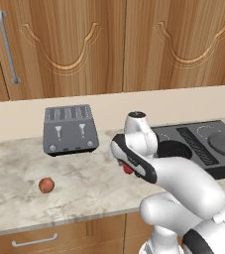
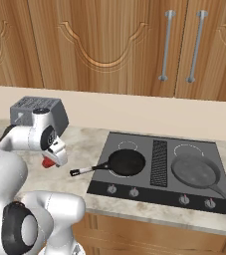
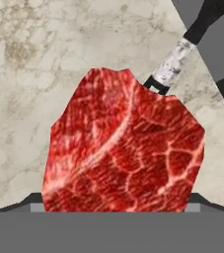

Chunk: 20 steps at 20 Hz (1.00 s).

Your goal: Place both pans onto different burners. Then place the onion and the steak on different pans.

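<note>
Steak [image 3: 123, 148] fills the claw's [image 2: 48, 162] grip above marble counter [image 3: 29, 74], near the black pan's handle [image 3: 175, 62]; no readable writing.

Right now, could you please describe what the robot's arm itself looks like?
The arm is made of glossy white, rounded shell segments with dark grey to black bands at the joints. A black strip runs along the wrist link. No loose cables are visible.

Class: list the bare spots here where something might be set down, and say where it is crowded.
Free: counter between toaster and onion; inside both pans, black and grey. Crowded: beside the cooktop, where steak meets the pan handle.
</note>
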Available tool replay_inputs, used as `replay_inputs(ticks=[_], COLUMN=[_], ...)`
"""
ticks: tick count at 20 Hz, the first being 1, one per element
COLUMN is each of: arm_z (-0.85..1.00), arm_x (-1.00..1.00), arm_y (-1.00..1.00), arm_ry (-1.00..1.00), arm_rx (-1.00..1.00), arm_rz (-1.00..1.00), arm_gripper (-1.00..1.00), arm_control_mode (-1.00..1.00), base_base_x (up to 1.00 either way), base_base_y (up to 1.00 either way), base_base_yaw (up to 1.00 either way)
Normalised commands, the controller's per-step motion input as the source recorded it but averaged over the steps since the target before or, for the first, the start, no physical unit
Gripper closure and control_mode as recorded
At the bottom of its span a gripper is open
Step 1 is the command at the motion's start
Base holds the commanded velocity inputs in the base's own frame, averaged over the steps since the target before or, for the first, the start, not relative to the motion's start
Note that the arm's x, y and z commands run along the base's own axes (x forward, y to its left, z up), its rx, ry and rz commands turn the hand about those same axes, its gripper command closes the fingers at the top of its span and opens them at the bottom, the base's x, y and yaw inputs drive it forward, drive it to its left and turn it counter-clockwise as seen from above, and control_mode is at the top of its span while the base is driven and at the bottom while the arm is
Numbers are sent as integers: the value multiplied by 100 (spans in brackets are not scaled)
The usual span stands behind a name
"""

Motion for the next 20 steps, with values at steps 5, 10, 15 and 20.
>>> replay_inputs(ticks=[5, 10, 15, 20], arm_z=[31, 20, 10, 4], arm_x=[4, 15, 26, 29], arm_y=[-56, -59, -61, -61], arm_ry=[0, 0, 0, 3], arm_rx=[0, 1, 0, 0], arm_rz=[0, 0, 0, 0], arm_gripper=[100, 100, 100, 100], arm_control_mode=[-100, -100, -100, -100], base_base_x=[0, 0, 0, 0], base_base_y=[0, 0, 0, 0], base_base_yaw=[0, 0, 0, 0])
